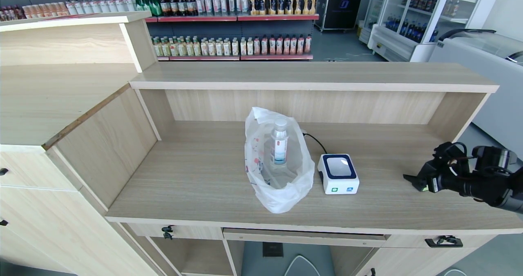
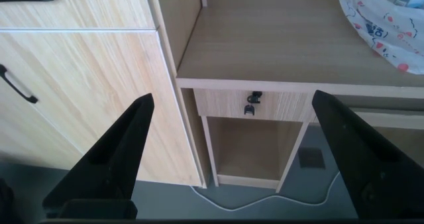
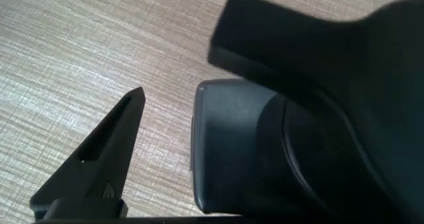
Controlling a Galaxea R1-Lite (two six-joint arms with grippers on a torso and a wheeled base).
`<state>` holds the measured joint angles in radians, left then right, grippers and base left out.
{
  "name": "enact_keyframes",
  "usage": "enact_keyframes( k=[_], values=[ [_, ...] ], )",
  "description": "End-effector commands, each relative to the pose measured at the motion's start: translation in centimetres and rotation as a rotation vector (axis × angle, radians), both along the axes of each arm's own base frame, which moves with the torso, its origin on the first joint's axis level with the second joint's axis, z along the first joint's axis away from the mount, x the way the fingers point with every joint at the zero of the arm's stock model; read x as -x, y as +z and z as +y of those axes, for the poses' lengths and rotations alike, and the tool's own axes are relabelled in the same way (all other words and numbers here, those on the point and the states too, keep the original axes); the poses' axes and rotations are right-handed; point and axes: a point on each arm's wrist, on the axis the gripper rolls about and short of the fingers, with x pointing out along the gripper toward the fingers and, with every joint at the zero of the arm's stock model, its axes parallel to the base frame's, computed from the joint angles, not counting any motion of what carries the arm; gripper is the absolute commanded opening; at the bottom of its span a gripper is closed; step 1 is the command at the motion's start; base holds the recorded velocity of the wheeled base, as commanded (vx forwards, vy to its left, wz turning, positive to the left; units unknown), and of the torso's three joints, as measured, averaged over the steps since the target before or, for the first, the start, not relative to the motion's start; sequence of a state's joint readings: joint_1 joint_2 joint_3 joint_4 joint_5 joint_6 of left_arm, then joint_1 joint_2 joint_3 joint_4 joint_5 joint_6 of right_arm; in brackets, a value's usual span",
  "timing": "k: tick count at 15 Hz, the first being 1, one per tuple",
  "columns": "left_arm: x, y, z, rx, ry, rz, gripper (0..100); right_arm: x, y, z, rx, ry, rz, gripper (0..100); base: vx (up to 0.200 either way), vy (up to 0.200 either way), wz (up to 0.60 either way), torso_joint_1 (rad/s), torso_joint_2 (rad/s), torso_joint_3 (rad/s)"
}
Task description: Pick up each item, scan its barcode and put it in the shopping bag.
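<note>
the wooden counter [image 1: 196, 178] carries a white shopping bag [image 1: 286, 196], open-mouthed at its middle. the right gripper [image 1: 414, 180] hangs over the counter's right end, well apart from the bag, spread or closed i cannot tell, while the left gripper [image 2: 232, 97] is spread wide and empty, low before the counter's front. the scanner [image 1: 338, 173] sits just beside the bag on its right, and a clear bottle [image 1: 279, 145] stands upright inside the bag.

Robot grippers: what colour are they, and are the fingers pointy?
Yes, they are pointy. The left gripper has two black fingers shaped like long pointed wedges. The right gripper is black too, with thin black cables looping over its wrist and a small pale mark on its side. The right arm behind it is a dark, rounded tube.
</note>
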<state>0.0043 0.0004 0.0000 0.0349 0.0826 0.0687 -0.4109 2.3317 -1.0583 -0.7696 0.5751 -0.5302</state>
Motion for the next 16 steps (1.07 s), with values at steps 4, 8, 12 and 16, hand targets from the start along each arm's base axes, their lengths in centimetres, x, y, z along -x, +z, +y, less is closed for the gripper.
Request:
enact_keyframes(
  k=[4, 8, 12, 16],
  values=[
    [0.0, 0.0, 0.0, 0.000, 0.001, 0.000, 100, -0.6, -0.2, 0.4, -0.007, 0.010, -0.016, 0, 0.000, 0.000, 0.00, 0.000, 0.00, 0.000],
    [0.0, 0.0, 0.0, 0.000, 0.001, 0.000, 100, -0.9, -0.1, 0.9, -0.006, 0.017, -0.039, 0, 0.000, 0.000, 0.00, 0.000, 0.00, 0.000],
    [0.0, 0.0, 0.0, 0.000, 0.001, 0.000, 100, -1.0, 1.2, 1.8, 0.008, 0.047, -0.084, 0, 0.000, 0.000, 0.00, 0.000, 0.00, 0.000],
    [0.0, 0.0, 0.0, 0.000, 0.001, 0.000, 100, 1.3, 9.4, 4.6, -0.022, 0.225, -0.310, 0, 0.000, 0.000, 0.00, 0.000, 0.00, 0.000]
  ],
)
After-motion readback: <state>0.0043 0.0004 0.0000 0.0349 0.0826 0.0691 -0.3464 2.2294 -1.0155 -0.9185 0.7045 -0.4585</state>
